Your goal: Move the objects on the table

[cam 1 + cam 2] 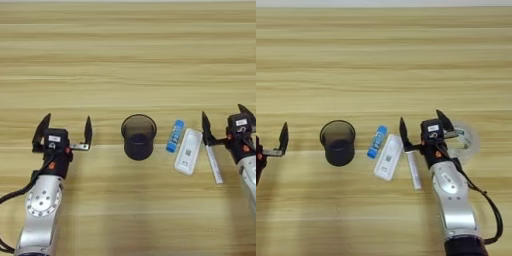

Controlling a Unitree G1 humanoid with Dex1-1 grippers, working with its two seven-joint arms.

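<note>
1. The cup point(138, 136) stands upright on the table point(128, 60), between the two grippers and nearer the left one.
2. The glue stick point(175, 135) lies just right of the cup, apart from it, tilted slightly.
3. The device point(188, 151) lies flat just right of the glue stick, close beside it; contact cannot be confirmed.
4. The ruler point(413, 169) lies just right of the device, its upper end directly under the left finger of the right gripper point(423, 127).
5. Right gripper: fingers spread wide, holding nothing. It stands over the ruler's upper end, with the device just to its left.
6. A clear tape roll point(465, 140) lies flat just right of the right gripper, partly hidden behind its right finger.
7. Left gripper point(65, 132): fingers spread wide, holding nothing. It is well left of the cup, with bare table between them.
</note>
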